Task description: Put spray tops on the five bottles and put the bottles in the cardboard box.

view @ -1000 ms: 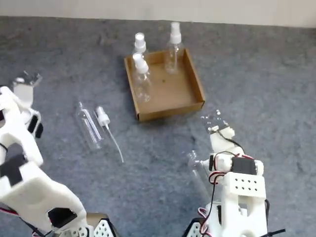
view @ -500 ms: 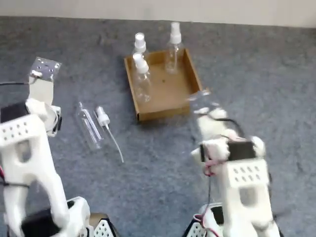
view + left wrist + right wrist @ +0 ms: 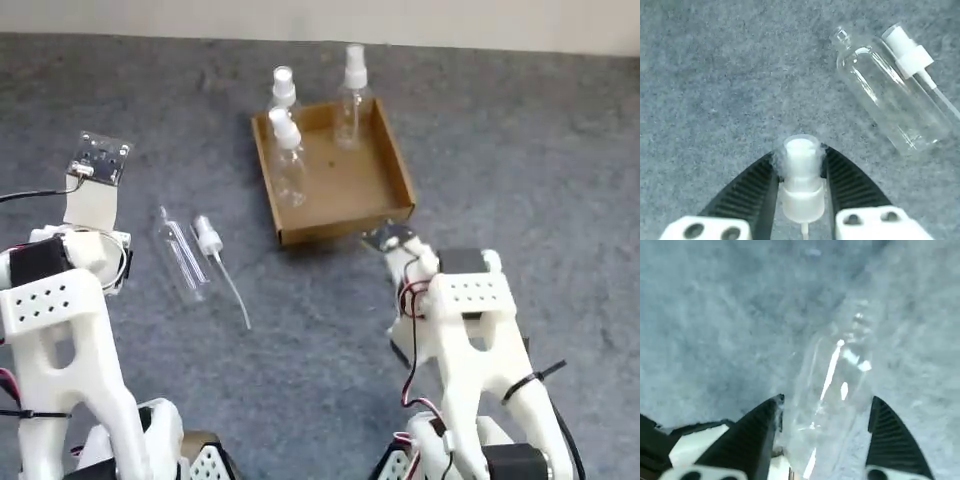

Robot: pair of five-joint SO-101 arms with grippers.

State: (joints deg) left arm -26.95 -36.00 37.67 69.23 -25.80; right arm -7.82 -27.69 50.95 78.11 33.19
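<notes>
The cardboard box (image 3: 398, 180) lies at the table's middle back. Two capped bottles stand in it (image 3: 288, 160) (image 3: 351, 95); a third capped bottle (image 3: 283, 92) stands at its back-left corner. An uncapped clear bottle (image 3: 178, 256) (image 3: 892, 107) lies left of the box beside a loose spray top (image 3: 209, 238) (image 3: 908, 51) with its tube. My left gripper (image 3: 800, 156) is shut on another white spray top (image 3: 801, 172), above the carpet beside that lying bottle. My right gripper (image 3: 827, 400) has a clear uncapped bottle (image 3: 832, 390) lying between its open fingers, just in front of the box.
Grey carpet (image 3: 540, 150) covers the table. The left arm (image 3: 60, 300) stands at the front left and the right arm (image 3: 468, 310) at the front right. Open carpet lies to the right of the box.
The left arm has swung in from the left edge toward the lying bottle. The right arm has turned, and the bottle that lay by its base is now between its open fingers.
</notes>
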